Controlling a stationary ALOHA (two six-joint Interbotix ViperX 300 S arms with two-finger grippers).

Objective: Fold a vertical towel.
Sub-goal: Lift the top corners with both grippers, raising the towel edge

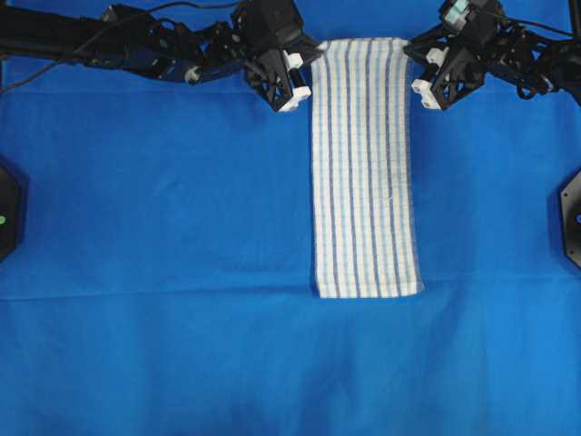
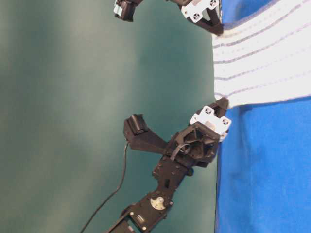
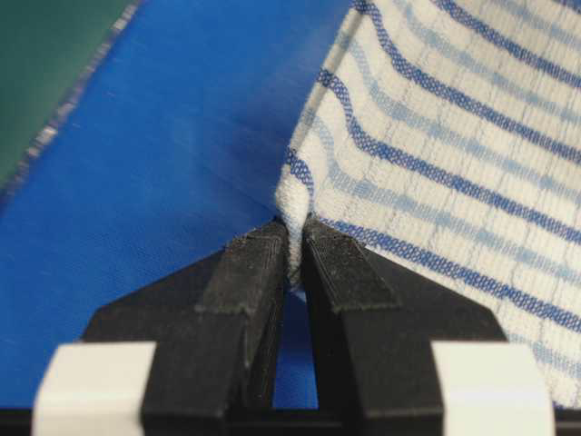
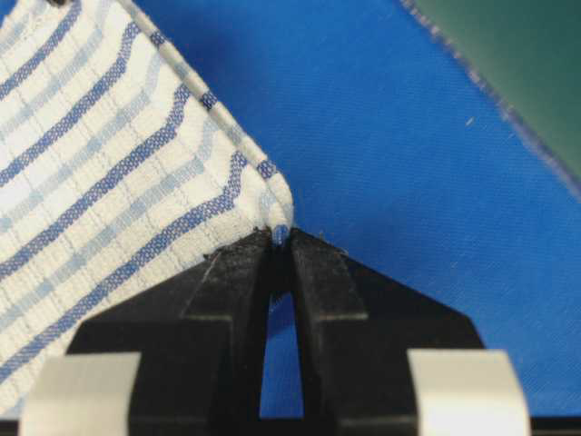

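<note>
Light is bright, even and diffuse, with only faint shadows. The overhead view is slightly soft. The table-level view blurs at its top edge. Both wrist views are sharp at centre, softer toward upper corners.

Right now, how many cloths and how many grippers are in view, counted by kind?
Striped towel: 1
Blue tablecloth: 1
Grippers: 2, left gripper and right gripper, each with jaws pinched on a towel corner
Total: 4

Overhead looks down – wrist cams close, sharing towel corners.
</note>
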